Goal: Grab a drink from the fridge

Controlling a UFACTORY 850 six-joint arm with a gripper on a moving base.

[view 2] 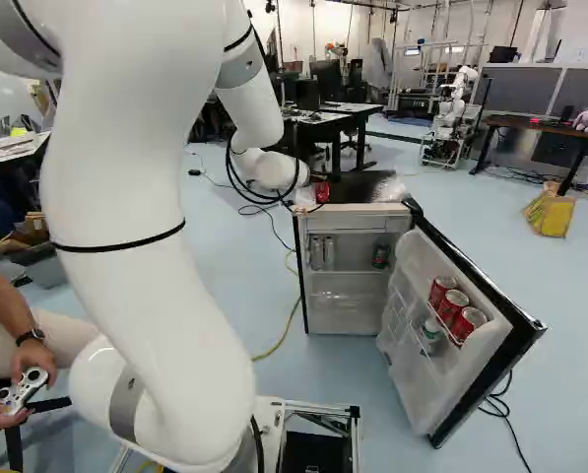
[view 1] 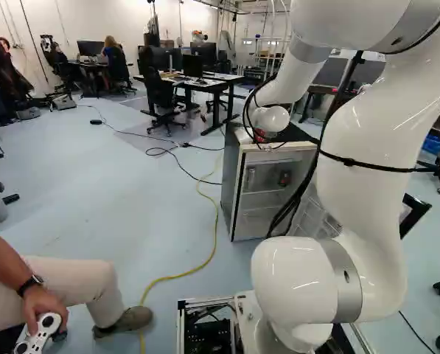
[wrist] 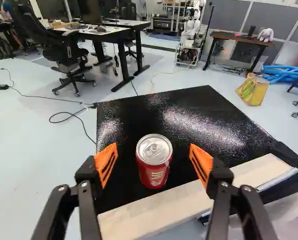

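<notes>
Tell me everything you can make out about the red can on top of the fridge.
The can is red with pale markings on its side and a silvery, metallic-looking lid with a pull tab; the lid looks unopened. It stands upright on the black top of the fridge, near the pale front edge. It is between the open fingers of the gripper, with a gap to the orange pads on both sides, so only the fridge top appears to touch it.
</notes>
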